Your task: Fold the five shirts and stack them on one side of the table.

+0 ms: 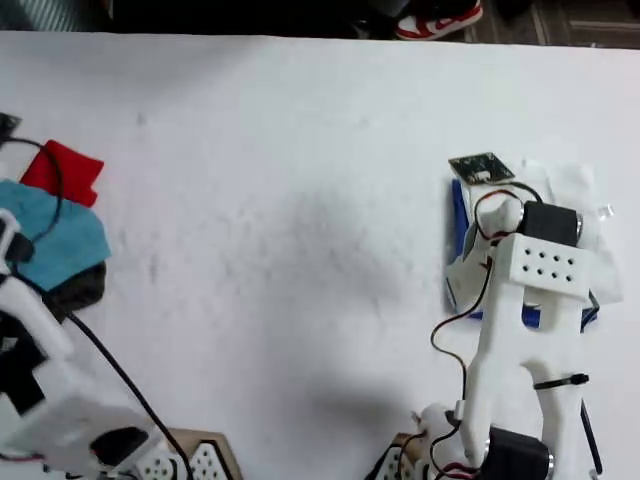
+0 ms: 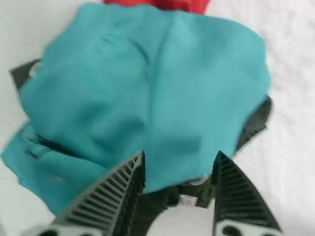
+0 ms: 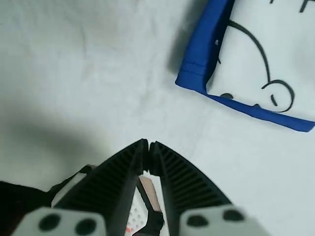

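Bright, even light is washing the white desk [image 1: 300,150] nearly to glare. Soft shadows are pooling beside the right arm [image 1: 525,320] and under the right pincer [image 3: 148,145]; the light is probably coming from overhead.

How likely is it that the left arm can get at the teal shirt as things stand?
Probably yes: the left gripper hangs right over the teal shirt, its fingers open, and nothing lies on top of it.
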Motion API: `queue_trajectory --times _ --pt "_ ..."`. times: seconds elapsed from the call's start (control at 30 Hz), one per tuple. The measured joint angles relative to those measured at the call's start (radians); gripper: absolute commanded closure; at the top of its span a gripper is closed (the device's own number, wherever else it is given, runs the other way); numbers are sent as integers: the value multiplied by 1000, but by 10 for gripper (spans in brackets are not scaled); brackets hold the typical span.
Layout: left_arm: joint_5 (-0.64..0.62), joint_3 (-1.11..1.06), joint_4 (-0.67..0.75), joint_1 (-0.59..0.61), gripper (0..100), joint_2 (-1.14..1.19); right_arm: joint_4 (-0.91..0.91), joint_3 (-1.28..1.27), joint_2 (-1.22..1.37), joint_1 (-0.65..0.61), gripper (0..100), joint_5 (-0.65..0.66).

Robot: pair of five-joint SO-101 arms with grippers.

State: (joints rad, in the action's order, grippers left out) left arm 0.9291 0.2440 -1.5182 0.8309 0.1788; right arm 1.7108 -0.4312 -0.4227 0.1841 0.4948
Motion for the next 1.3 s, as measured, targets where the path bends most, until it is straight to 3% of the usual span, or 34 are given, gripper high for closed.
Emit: queue_trajectory --times 0.23,0.4,0.6,0.97,1.3 --pt "31 362 -164 0 793 301 0 -57 0 0 981 0" --pt "48 505 -250 0 989 459 -3 -57 0 0 981 0" --pt "43 643 -262 -40 978 465 -3 -57 0 0 981 0" --pt "-310 862 -262 -210 978 195 -2 -57 -84 0 981 0" --pt "-568 870 -267 -563 978 55 2 -60 -222 0 981 0"
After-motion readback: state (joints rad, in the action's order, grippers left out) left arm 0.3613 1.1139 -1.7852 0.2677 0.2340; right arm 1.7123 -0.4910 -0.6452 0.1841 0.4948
